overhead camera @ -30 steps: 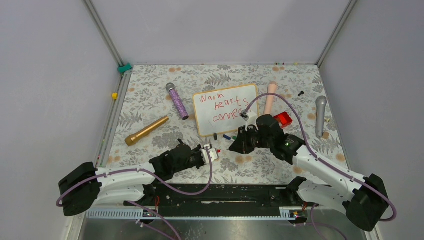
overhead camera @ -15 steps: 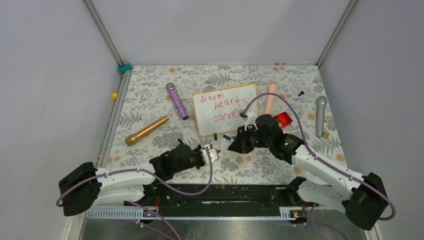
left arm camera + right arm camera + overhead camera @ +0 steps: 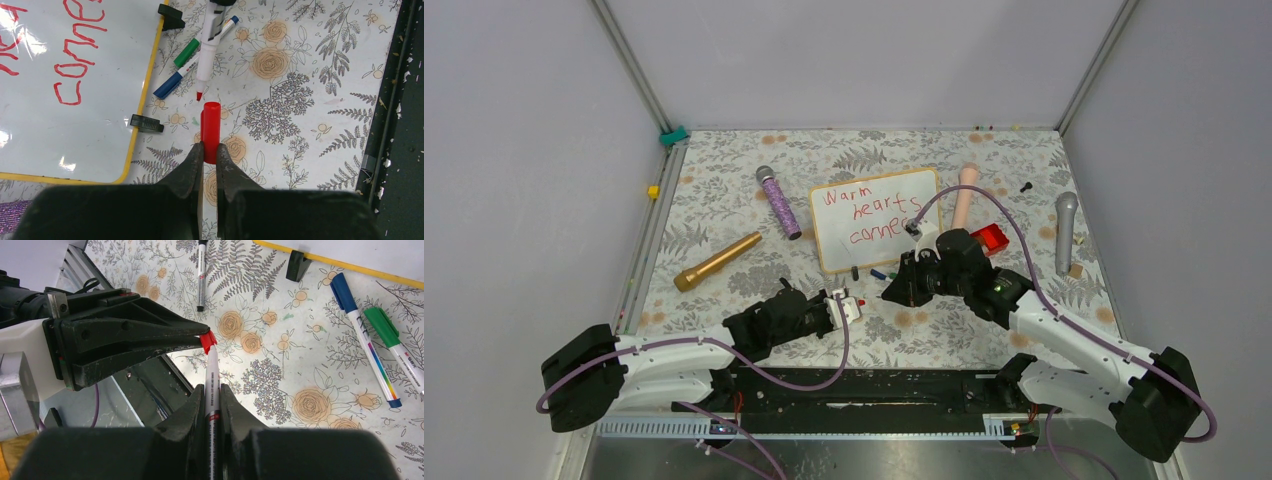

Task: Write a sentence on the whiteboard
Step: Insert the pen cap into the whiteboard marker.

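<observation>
Marker point(image 3: 212, 385) tip points at red cap point(image 3: 211, 131), each clamped in jaws.

In the left end effector point(image 3: 209, 148) a red cap point(image 3: 212, 122), red-tipped marker point(image 3: 207, 52) just beyond

The whiteboard point(image 3: 906, 188) is carrying the sentence point(image 3: 879, 211) in red handwriting: "Warm" is standing on the top line, "hearts" below it, and what is looking like "connec" on the third. Small print is running along the blue marker point(image 3: 367, 347), too fine to read.
</observation>
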Available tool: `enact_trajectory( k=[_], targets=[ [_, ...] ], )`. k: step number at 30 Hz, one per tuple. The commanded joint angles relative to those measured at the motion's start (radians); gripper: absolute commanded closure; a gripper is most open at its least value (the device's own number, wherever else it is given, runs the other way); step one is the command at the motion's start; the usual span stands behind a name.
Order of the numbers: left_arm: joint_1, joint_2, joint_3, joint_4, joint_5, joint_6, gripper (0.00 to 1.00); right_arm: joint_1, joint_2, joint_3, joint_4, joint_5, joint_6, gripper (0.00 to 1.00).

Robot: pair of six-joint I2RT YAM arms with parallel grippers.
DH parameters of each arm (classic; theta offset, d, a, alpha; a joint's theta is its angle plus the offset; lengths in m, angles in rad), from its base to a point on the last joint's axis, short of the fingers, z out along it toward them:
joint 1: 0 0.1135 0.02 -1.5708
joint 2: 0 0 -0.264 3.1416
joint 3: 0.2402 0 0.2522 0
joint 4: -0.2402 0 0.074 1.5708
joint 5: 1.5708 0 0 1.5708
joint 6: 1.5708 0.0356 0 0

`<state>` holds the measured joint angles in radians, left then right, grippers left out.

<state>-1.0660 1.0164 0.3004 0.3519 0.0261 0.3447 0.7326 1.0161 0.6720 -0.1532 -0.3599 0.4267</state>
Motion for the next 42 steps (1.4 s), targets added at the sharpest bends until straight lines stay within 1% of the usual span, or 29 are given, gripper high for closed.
enact_trajectory(
  k=[1,19,29,37,42],
  targets=[
    [-0.005,-0.003,0.024,0.035,-0.005,0.001,1.00,0.008,-0.012,0.004,-0.004,-0.014,-0.005,1.00],
    [-0.005,-0.002,0.026,0.034,-0.031,-0.010,1.00,0.007,0.004,-0.011,0.012,-0.041,0.010,1.00],
    [-0.005,-0.004,0.024,0.034,0.007,-0.001,1.00,0.008,0.021,-0.011,0.033,-0.054,0.022,1.00],
    [-0.005,-0.031,-0.002,0.063,0.046,0.022,1.00,0.008,0.047,0.004,0.039,-0.055,0.014,1.00],
    [-0.005,-0.043,-0.012,0.075,0.077,0.033,1.00,0.007,0.074,0.021,0.047,-0.081,0.018,1.00]
  ],
)
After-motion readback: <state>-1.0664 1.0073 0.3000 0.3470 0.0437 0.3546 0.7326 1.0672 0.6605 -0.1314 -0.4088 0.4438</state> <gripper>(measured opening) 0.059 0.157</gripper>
